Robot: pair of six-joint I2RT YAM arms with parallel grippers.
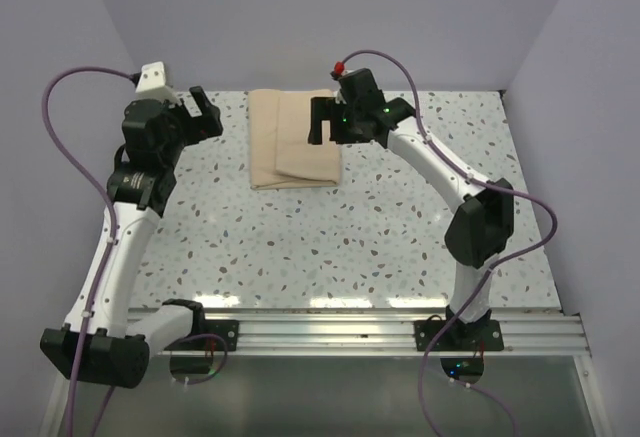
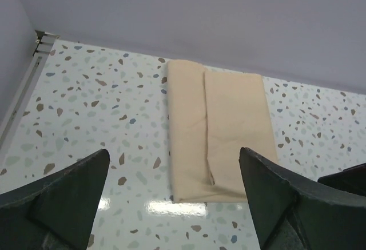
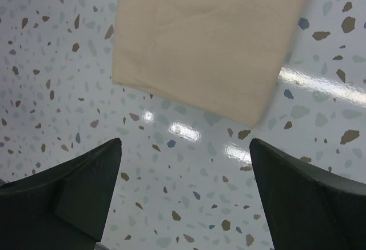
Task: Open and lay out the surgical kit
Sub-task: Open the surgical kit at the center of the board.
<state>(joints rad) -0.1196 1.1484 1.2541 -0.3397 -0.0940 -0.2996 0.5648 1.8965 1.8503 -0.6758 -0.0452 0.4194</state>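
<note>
The tan cloth wrap lies folded flat at the back middle of the terrazzo table, with one flap overlapping. It also shows in the left wrist view and the right wrist view. No steel tray or instruments are in sight. My left gripper is open and empty, raised to the left of the wrap; its fingers frame the wrap's near end. My right gripper is open and empty, hovering at the wrap's right edge; its fingers hang over bare table just off the wrap's edge.
Lilac walls close the table at the back and both sides. A metal rail runs along the near edge, holding both arm bases. Purple cables loop off each arm.
</note>
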